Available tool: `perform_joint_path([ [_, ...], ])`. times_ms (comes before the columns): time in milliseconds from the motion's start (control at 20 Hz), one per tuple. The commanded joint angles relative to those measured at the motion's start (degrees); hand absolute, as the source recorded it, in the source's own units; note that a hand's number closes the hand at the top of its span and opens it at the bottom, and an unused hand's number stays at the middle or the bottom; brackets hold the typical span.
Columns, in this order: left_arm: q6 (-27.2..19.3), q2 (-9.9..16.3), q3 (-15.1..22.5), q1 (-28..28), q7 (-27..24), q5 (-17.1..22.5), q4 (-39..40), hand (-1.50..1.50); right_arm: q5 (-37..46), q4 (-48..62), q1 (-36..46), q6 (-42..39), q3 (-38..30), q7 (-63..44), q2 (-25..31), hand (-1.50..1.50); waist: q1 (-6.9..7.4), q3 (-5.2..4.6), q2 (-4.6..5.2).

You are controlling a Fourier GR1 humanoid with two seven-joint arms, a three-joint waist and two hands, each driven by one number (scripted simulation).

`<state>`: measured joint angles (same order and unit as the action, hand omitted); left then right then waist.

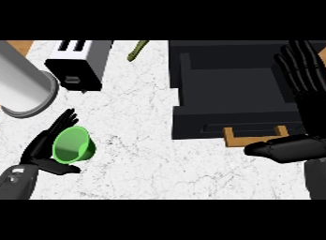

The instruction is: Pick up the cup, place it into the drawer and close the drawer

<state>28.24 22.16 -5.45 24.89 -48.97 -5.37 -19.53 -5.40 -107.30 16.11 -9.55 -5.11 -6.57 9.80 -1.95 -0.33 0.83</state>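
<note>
Two hands in view. Left hand (47, 149) at lower left of the frame, fingers and thumb still open either side of the green cup (73, 145), which lies tilted with its mouth facing the viewer. Right hand (305, 93) at the right edge, fingers straight and spread, holding nothing, lying over the right side of the open drawer (228, 79) with its thumb low near the drawer's front.

Drawer is a dark box at upper right of the frame, pulled out, inside bare as far as shows. Toaster (77, 63) at upper left, grey cylinder (17, 84) just left of it, a thin green thing (137, 50) at top centre.

Risks, judged from here:
- Cup is tilted and not yet gripped; it may slip or roll out on the lift.
- Long carry across the frame from lower left to upper right; the cup could clip the drawer's front wall if kept low.
- Right hand sits over the drawer; the two arms may collide at the drop.
- Cup may land on its side and stick up, blocking the close.
</note>
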Motion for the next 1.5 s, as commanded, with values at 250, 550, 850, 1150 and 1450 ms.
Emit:
perform_joint_path([
  [250, 4.97, -1.83, 1.39, 2.01, -10.9, -1.48, 4.07, -1.5, 0.53, 1.66, 2.16, 0.55, 0.33, 0.26, -0.5, -1.5, -0.4, -0.14, 0.41],
  [550, 4.89, -3.8, 2.33, 1.73, -12.49, -2.12, 5.8, -1.5, -1.17, -1.57, 1.85, 0.08, -0.1, -2.46, 0.24, -1.5, -0.31, -0.06, -0.02],
  [850, 8.51, -4.52, 2.57, 4.0, -11.39, -1.47, 6.38, -1.5, -1.1, 0.95, 1.81, -0.19, -0.45, -1.65, 0.21, -1.5, -0.25, -0.06, 0.16],
  [1150, 9.7, -6.55, 4.62, 2.35, -15.88, -2.01, 2.53, 1.5, -2.57, -0.27, 1.92, -1.36, -2.86, -2.46, 2.67, -1.5, -0.24, -0.08, -0.05],
  [1450, -5.87, -6.57, 1.25, 3.79, -20.81, -0.77, 0.39, 1.5, -2.19, -0.74, 1.23, -0.71, -2.31, -3.52, 2.06, -1.5, -0.22, -0.02, -0.07],
])
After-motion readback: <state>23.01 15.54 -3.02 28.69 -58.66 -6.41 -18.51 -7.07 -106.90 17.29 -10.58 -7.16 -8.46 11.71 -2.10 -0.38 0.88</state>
